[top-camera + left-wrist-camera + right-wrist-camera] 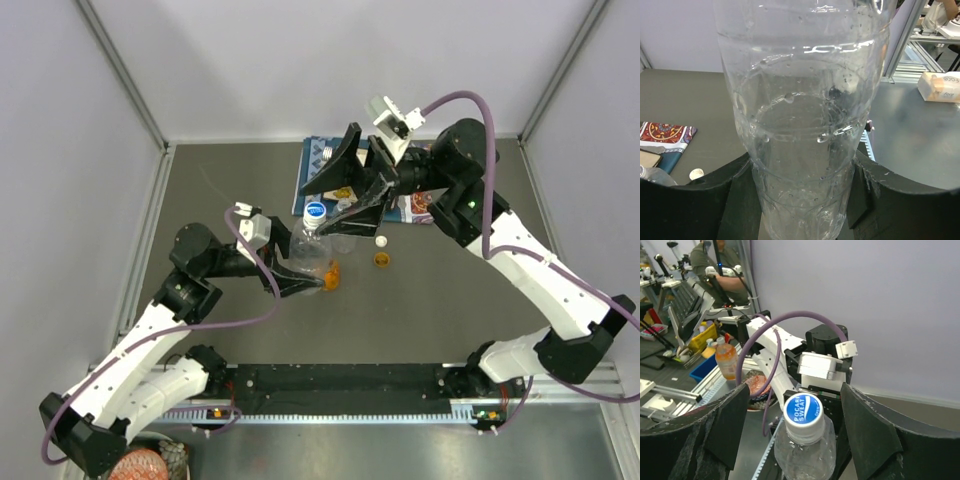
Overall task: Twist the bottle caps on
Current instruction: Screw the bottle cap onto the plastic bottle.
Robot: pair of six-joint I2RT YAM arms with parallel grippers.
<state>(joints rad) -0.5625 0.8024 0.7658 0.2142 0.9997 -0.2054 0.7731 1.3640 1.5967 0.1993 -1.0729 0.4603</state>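
In left claw (800, 200), bottle (805, 110), ends cropped.

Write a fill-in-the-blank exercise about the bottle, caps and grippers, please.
The left gripper holds the clear ____.
The cap on this bottle is blue and ____.
The right gripper stands ____ around that cap, not touching it.
The loose white cap and the orange cap lie on the ____.
Missing words: bottle; white; open; table.
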